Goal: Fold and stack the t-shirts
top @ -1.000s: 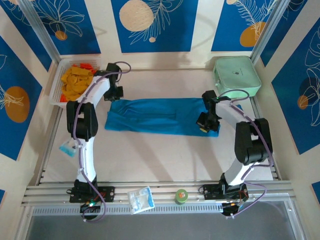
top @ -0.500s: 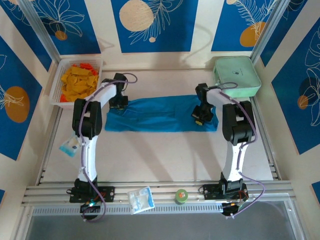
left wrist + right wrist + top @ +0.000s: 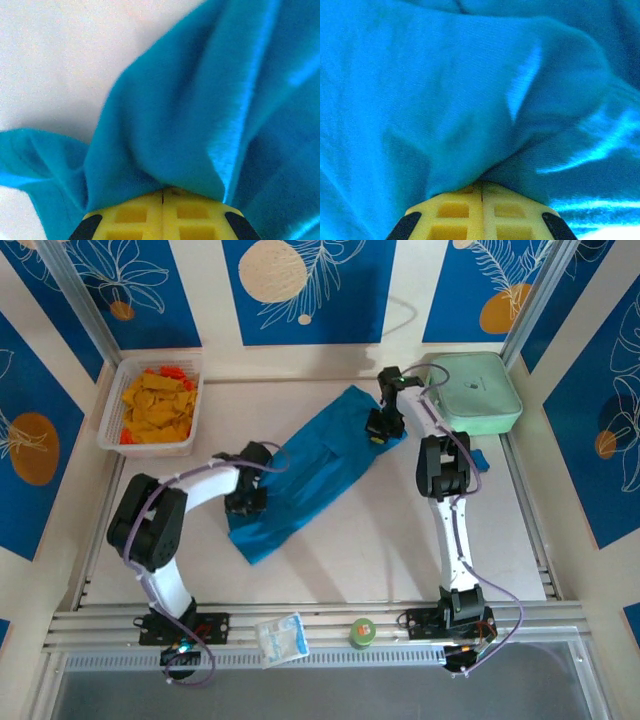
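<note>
From the overhead camera I have the teal t-shirt (image 3: pixel 315 470) stretched as a long strip on a diagonal across the counter (image 3: pixel 380 540). Its far end sits up beside the mint-green case (image 3: pixel 473 390), and its near end points down toward the left arm's side. That diagonal is what my next move depends on, because the long axis runs almost straight from one claw to the other. The right claw (image 3: pixel 381 429) is at the far right end, just beside the case, so from there the cloth runs away toward the near left. The left claw (image 3: pixel 246 501) is on the strip's left edge near the lower end, and from there the cloth runs off to the far right. A short tail of shirt reaches past it toward me. Both claws are clenched on cloth. On the left wrist camera the yellow fingers (image 3: pixel 130 215) meet at a thin seam, with teal fabric bunched out of the pinch. The right wrist camera shows the same, fingers (image 3: pixel 450 210) pressed together under a gathered fold. I can't tell from overhead whether the middle of the strip rests on the counter or hangs slightly clear of it. I judge the fold is not yet made. The loose near tail is closer to the left arm, so bringing one end over the other along the diagonal would mean keeping the two claws in line with that axis. The basket (image 3: pixel 150 448) of orange pieces is well apart from all this.
</note>
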### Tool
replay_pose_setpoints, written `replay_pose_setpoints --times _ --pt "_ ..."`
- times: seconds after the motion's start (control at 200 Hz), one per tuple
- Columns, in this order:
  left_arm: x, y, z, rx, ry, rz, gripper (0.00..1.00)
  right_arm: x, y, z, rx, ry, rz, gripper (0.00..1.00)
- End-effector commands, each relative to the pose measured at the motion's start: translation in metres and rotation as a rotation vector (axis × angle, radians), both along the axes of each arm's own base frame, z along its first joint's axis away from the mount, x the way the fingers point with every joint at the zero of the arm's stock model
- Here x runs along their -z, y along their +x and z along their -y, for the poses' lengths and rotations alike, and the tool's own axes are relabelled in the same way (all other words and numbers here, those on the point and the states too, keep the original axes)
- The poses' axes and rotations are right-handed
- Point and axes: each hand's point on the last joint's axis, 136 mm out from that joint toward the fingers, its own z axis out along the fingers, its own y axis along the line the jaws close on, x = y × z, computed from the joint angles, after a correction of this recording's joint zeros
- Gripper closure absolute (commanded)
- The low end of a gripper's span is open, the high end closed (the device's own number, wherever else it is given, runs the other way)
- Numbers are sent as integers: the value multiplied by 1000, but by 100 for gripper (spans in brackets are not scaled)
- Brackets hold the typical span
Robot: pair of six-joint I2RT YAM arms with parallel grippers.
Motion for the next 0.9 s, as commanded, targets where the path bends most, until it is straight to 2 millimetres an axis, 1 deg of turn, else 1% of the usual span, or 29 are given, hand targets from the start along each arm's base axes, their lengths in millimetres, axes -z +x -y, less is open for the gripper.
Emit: replay_pose_setpoints --times 0.0,0.085,0.225,0.26,0.305,0.34,0.405,0.485,0.52,0.56,0.635,0.64,0.65,0.69,0.72,0.725,0.785,0.896 --pt "39 -80 14 -39 -23 -211 100 11 -1 -27 -93 112 -40 100" --pt "39 -101 28 -48 -45 -205 100 9 15 -39 -104 176 5 100" --pt "34 -126 60 -55 -128 -199 100 5 35 -45 -92 215 75 100" --pt "31 -132 69 -51 -149 -203 95 3 38 -46 -82 227 86 100" --pt "27 -139 77 -40 -164 -208 93 -2 42 -46 -65 248 95 100" --pt "22 -143 83 -26 -169 -208 92 -8 44 -46 -57 263 103 100" --pt "9 -149 87 0 -164 -194 90 -26 47 -44 -52 274 130 100" --pt "-14 -147 84 16 -146 -153 88 -51 48 -36 -46 256 165 100" --pt "-26 -144 80 20 -136 -124 86 -67 46 -32 -42 242 185 100" --pt "-40 -137 73 27 -112 -75 84 -81 41 -25 -31 223 191 100" --pt "-64 -121 48 12 -31 8 80 -104 23 -14 -1 182 177 100" --pt "-65 -120 47 11 -27 12 80 -103 22 -14 0 178 171 100" --pt "-67 -118 44 5 -20 20 80 -109 19 -12 4 172 175 100" --pt "-72 -110 33 -13 -4 36 80 -114 3 -9 17 143 153 100" --pt "-73 -105 29 -22 -12 43 80 -116 -9 -7 20 117 138 100" --pt "-74 -104 29 -24 -16 44 80 -118 -10 -7 21 114 143 100" --pt "-72 -95 30 -32 -57 47 81 -115 -38 -7 25 60 111 100" --pt "-60 -84 45 -18 -130 39 82 -102 -83 -13 34 18 59 100"
